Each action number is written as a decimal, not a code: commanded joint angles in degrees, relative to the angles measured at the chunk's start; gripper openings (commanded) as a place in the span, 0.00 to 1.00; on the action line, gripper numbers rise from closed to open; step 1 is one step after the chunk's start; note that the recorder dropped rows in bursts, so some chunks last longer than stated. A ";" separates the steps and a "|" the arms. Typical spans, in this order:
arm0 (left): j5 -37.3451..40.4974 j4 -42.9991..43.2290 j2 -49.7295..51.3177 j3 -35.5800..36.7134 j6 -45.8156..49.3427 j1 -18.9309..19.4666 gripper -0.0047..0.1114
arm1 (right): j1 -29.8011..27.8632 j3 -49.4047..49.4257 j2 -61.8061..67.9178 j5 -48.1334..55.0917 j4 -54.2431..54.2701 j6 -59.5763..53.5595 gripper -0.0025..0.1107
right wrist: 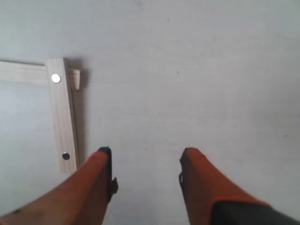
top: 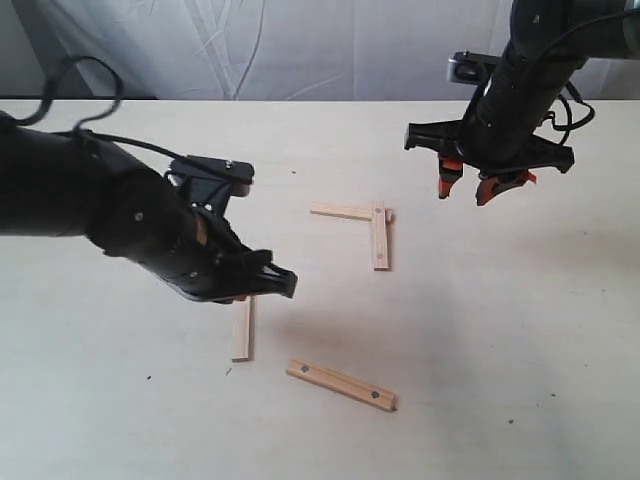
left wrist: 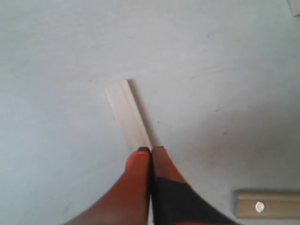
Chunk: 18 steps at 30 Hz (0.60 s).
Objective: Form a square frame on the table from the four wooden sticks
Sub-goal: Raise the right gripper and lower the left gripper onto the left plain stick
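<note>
left claw [left wrist: 151, 151] clenched empty above a thin pale wooden stick [left wrist: 126, 110], likely due next at the l-shaped pair [top: 379, 238]; right claw [right wrist: 145, 157] released

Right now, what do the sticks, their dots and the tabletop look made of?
Sticks: bare pale wood, matte, with faint lengthwise grain. Dots: probably metal, since one glints silver; magnets or rivets, cannot tell. Tabletop: smooth, cream, matte with no glare; laminate or painted board likely, not certain.
</note>
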 commanded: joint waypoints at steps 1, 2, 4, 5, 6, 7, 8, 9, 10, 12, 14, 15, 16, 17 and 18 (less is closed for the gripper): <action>-3.67 2.30 2.27 0.13 -4.77 -2.01 0.06 | -0.34 1.90 -0.45 -1.07 -0.18 -1.53 0.43; -3.91 2.18 2.44 0.13 -4.77 -2.01 0.07 | -0.34 2.16 -0.45 -1.23 -0.18 -1.87 0.43; -4.05 3.04 2.44 0.13 -4.77 -2.01 0.13 | -0.34 2.57 -0.45 -1.60 -0.18 -2.61 0.43; -3.93 3.55 2.44 0.13 -4.77 -2.01 0.16 | -0.34 2.57 -0.45 -1.50 -0.18 -2.54 0.43; -3.92 4.63 2.44 0.13 -4.77 -2.01 0.22 | -0.34 2.57 -0.45 -1.50 -0.18 -2.54 0.43; -3.92 5.22 2.44 0.13 -4.77 -2.01 0.26 | -0.34 2.57 -0.45 -1.50 -0.18 -2.54 0.43; -3.92 5.59 2.44 0.13 -4.86 -2.01 0.31 | -0.34 2.57 -0.45 -1.50 -0.18 -2.54 0.43; -3.92 5.68 2.44 0.13 -4.86 -2.01 0.36 | -0.34 2.57 -0.45 -1.50 -0.18 -2.54 0.43; -3.92 5.68 2.64 0.13 -5.01 -2.01 0.40 | -0.34 2.57 -0.45 -1.50 -0.18 -2.54 0.43; -3.92 6.12 3.38 0.13 -5.02 -2.01 0.42 | -0.34 2.57 -0.45 -1.50 -0.18 -2.54 0.43; -3.68 7.74 4.68 0.13 -6.48 -2.01 0.42 | -0.34 2.57 -0.45 -1.50 -0.18 -2.78 0.43; -3.38 9.21 5.89 0.13 -8.02 -2.01 0.42 | -0.34 2.57 -0.45 -1.37 -0.18 -2.78 0.43; -3.14 10.46 6.72 0.13 -10.01 -2.01 0.42 | -0.34 2.57 -0.45 -1.37 -0.18 -2.78 0.43; -3.14 11.84 7.56 0.13 -11.72 -2.01 0.42 | -0.34 2.57 -0.45 -1.37 -0.18 -2.78 0.43; -3.14 12.58 8.24 0.13 -12.61 -2.01 0.42 | -0.34 2.57 -0.45 -1.36 -0.08 -2.78 0.43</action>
